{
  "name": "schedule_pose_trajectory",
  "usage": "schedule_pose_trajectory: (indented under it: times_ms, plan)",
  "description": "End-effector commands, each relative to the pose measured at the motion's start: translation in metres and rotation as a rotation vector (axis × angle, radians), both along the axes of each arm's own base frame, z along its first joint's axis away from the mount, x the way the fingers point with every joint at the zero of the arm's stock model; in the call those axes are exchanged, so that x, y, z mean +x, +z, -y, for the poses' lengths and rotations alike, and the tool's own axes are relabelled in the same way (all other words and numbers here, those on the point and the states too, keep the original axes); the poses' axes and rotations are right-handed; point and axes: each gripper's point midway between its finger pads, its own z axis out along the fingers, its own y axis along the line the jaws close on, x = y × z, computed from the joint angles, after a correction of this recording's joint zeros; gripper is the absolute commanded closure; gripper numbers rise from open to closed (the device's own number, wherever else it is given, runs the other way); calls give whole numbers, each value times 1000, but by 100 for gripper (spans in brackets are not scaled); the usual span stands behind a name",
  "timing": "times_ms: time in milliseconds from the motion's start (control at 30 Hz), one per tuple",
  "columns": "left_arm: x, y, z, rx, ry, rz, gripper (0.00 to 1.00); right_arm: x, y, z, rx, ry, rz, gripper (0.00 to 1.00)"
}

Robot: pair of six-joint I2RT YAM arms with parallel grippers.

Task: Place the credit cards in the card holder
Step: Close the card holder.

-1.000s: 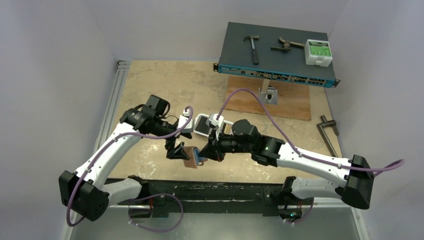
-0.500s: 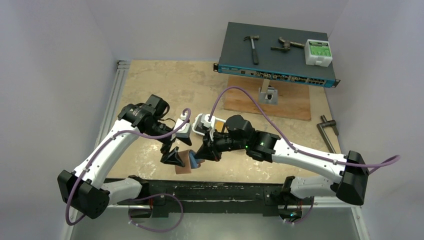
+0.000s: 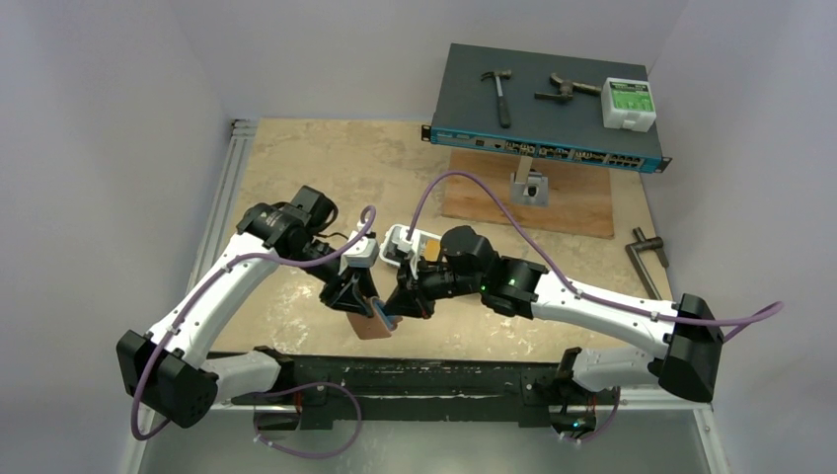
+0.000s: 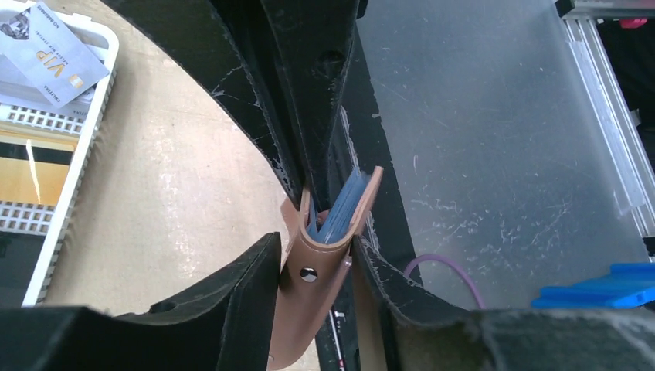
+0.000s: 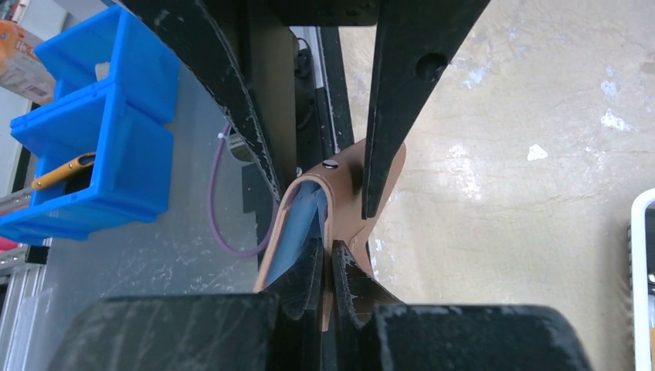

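Card holder (image 4: pixel 323 267): light floppy leather, blue card (image 4: pixel 345 202) inside. Left end effector (image 4: pixel 318 251) clamps sides, best hold; right end effector (image 5: pixel 327 261) pinches wall.

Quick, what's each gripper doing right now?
Left gripper: closed on the card holder.
Right gripper: closed, pinching one wall of the card holder.

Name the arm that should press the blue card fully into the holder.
Right, probably. The right gripper is pinched shut at the mouth of the holder, beside the blue card standing in it; the left gripper clasps the holder's body and can brace it.
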Motion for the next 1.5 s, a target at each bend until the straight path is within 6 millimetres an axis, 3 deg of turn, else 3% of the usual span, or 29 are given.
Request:
schedule_pose_trajectory:
  times_ms: [0,33,67,100,367,533,667,833,900,933,1033,1133,1267,1467]
  plan:
    - [-7,8,4,-51,-27,1,64,-2,56,-12,146,47,77,100]
    - [-9,8,4,-49,-32,1,62,-1,62,-13,168,46,89,100]
    - [-11,7,3,-46,-36,-1,11,-1,63,-13,174,46,95,100]
    - [-13,7,3,-46,-43,-2,2,-2,65,-13,179,47,97,100]
    - [-11,11,7,-44,-33,-53,27,-5,63,-12,175,55,77,100]
    - [-10,17,10,-45,-38,-90,56,0,60,-2,175,-4,79,100]
    - [-9,22,11,-51,-27,-96,65,1,57,5,166,-36,75,99]
    - [-5,24,12,-49,16,-81,73,0,56,12,182,-62,56,86]
    - [-3,25,14,-49,29,-96,96,0,54,12,180,-66,44,74]
    - [-1,25,15,-46,42,-107,100,1,53,13,175,-80,37,59]
    - [-3,24,17,-53,49,-140,100,9,52,20,190,-145,36,36]
    - [-7,25,17,-64,45,-173,100,9,63,31,276,-151,26,24]
    - [-9,29,19,-81,44,-207,100,-3,76,34,349,-74,19,17]
    - [-3,25,23,-84,63,-306,100,-6,70,25,350,-29,-9,13]
